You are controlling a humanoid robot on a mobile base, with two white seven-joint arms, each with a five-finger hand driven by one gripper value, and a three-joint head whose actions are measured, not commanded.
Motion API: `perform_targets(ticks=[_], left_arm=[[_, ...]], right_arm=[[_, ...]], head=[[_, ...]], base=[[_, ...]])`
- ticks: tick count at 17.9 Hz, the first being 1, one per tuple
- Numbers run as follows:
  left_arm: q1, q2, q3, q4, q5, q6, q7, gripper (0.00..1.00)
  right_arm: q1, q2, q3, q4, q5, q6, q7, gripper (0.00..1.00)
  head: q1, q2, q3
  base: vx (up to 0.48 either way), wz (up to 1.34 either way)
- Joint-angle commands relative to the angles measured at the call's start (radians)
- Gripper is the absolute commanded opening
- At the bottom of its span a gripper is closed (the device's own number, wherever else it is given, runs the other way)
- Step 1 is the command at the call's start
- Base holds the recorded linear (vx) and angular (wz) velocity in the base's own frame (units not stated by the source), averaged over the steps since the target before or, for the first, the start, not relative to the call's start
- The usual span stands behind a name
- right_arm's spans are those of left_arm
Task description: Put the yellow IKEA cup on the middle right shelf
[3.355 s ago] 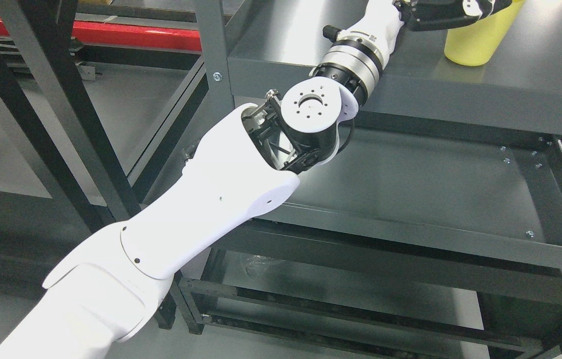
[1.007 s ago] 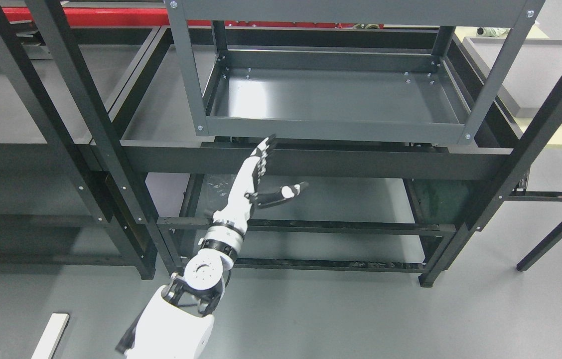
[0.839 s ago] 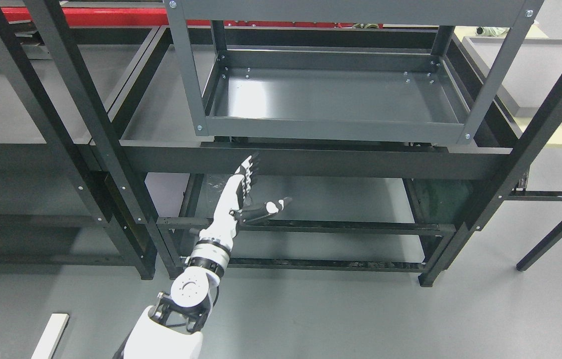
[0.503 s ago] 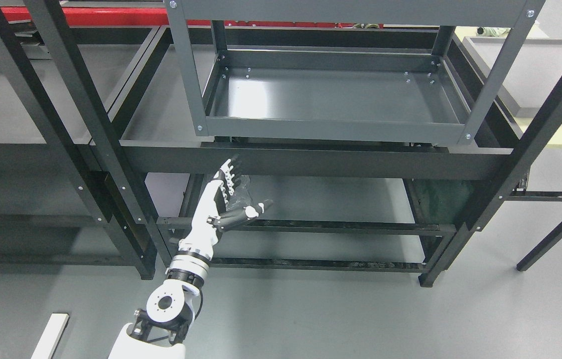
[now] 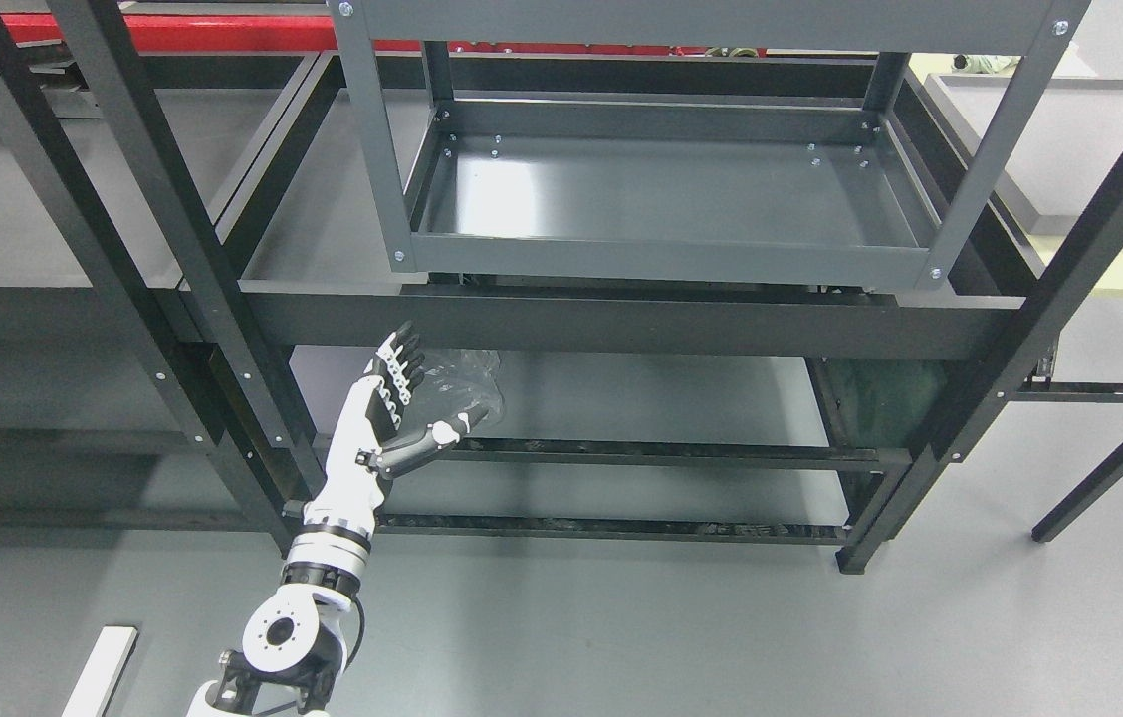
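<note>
My left hand [image 5: 400,398] is raised at the lower left, in front of the black rack's cross beam, fingers spread and thumb out, holding nothing. Its white forearm runs down to the wrist joint [image 5: 283,629] at the bottom edge. No yellow cup shows in this view. The grey shelf unit [image 5: 661,249] stands ahead at the top centre, and its lower tray is bare. The right arm is out of the picture.
Black rack posts [image 5: 173,229] slant down the left side, and a thick black beam [image 5: 621,324] crosses the middle. A crumpled clear plastic bag [image 5: 467,378] lies on the low shelf behind my hand. A white strip [image 5: 99,672] lies on the floor. Another table [image 5: 1069,149] stands at the right.
The view pulled back from the cup on the shelf top to the whole rack. Over the last second my open left hand has drawn down and to the left.
</note>
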Motion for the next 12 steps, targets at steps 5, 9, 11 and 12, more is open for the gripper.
perform_targets(ticks=[5,9,11,12], left_arm=[[0.026,0.018,0.038,-0.025,0.002,0.002,0.0,0.99],[0.034,0.018,0.04,-0.026,0.002,-0.002,0.0,0.99],[0.04,0.018,0.043,-0.026,0.002,-0.005,0.0,0.99],[0.043,0.018,0.044,-0.026,0.002,-0.005,0.0,0.99]], right_arm=[[0.014,-0.017,0.017,0.0,-0.025,0.001,0.0,1.0],[0.014,-0.017,0.017,0.0,-0.025,0.001,0.0,0.99],[0.014,-0.017,0.017,0.0,-0.025,0.001,0.0,1.0],[0.014,-0.017,0.017,0.0,-0.025,0.001,0.0,0.99]], head=[[0.0,0.0,0.0],[0.0,0.0,0.0],[0.0,0.0,0.0],[0.0,0.0,0.0]], base=[[0.003,0.0],[0.024,0.02],[0.033,0.04],[0.036,0.04]])
